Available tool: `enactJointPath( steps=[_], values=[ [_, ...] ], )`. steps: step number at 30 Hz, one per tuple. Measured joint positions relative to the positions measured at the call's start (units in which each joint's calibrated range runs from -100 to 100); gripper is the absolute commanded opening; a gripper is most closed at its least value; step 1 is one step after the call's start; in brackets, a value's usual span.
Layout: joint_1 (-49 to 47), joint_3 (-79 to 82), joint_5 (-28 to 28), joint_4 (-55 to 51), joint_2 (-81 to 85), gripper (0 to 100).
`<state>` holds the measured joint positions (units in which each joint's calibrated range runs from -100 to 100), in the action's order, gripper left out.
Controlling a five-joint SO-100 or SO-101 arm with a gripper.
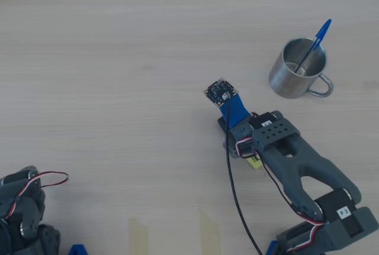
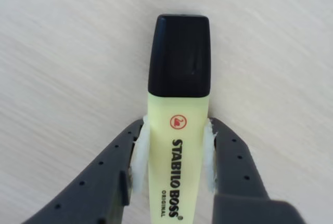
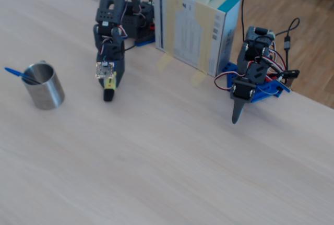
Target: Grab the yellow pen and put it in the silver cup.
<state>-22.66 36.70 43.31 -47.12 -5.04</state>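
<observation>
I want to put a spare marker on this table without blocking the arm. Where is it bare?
Bare wood fills the overhead view's whole left and top, from the silver cup leftward. It is crowded around the gripper, shut on the yellow pen, and between it and the cup. In the fixed view, the box and second arm crowd the far edge.

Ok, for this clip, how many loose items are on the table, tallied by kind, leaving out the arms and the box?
Highlighters: 1, the yellow pen, clamped between the gripper fingers.
Ballpoint pens: 1, the blue pen, standing in the cup.
Cups: 1, the silver cup.
Total: 3
</observation>
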Motion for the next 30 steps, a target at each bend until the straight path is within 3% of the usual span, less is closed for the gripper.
enactJointPath(
  steps=[30],
  values=[
    [-2.6, 5.0, 0.0, 0.0, 7.5, 13]
  ],
)
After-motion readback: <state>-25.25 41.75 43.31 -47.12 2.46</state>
